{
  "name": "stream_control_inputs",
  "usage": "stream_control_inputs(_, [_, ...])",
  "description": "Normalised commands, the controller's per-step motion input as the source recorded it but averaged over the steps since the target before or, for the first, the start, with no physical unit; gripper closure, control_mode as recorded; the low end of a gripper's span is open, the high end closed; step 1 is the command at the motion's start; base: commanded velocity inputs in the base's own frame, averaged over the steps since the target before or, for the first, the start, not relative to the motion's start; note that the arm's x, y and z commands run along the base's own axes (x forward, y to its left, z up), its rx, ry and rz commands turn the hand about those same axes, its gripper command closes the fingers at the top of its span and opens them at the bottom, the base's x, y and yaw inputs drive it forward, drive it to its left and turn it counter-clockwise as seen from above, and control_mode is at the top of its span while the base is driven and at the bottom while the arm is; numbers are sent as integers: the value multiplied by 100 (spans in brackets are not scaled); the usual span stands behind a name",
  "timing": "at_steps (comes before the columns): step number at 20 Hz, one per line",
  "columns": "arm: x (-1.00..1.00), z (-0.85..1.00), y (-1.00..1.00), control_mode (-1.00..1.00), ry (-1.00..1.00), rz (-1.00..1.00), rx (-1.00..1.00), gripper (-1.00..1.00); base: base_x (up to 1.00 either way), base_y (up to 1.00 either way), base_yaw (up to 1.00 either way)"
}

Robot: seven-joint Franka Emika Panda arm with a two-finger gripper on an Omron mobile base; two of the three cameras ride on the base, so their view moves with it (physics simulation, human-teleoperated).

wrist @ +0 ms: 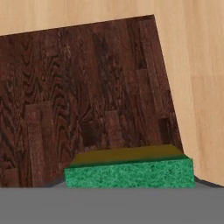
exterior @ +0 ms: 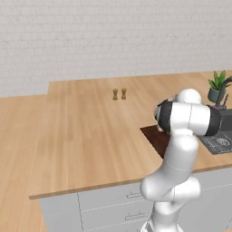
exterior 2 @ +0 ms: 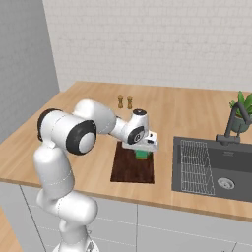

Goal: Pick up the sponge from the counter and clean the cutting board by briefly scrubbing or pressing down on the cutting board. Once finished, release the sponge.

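Observation:
The green sponge [exterior 2: 142,155] with its yellowish side [wrist: 131,154] sits between the fingers of my gripper [exterior 2: 143,150], which is shut on it. The hand points down over the far right part of the dark reddish-brown cutting board [exterior 2: 129,170]. In the hand view the sponge [wrist: 131,175] lies along the bottom, with the cutting board [wrist: 87,87] spread beyond it. I cannot tell whether the sponge touches the board. The board [exterior: 154,136] lies near the front edge of the light wood counter [exterior: 90,136], partly behind my arm.
A dark sink [exterior 2: 231,165] with a wire rack [exterior 2: 194,167] and faucet [exterior 2: 229,123] lies just right of the board. A potted plant [exterior 2: 242,115] stands behind it. Two small shakers [exterior 2: 124,102] stand farther back on the counter [exterior 2: 172,108].

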Motion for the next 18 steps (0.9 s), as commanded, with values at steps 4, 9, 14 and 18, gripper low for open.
stream_control_inputs(4, [-18,14,33,-100,1,3,-6,100,0,0,0])
stream_control_inputs(9, [-22,-84,6,-100,4,8,-6,100,0,0,0])
stream_control_inputs(14, [-18,-57,52,-100,7,5,11,100,0,0,0])
stream_control_inputs(18, [-25,42,100,-100,0,0,2,100,0,0,0])
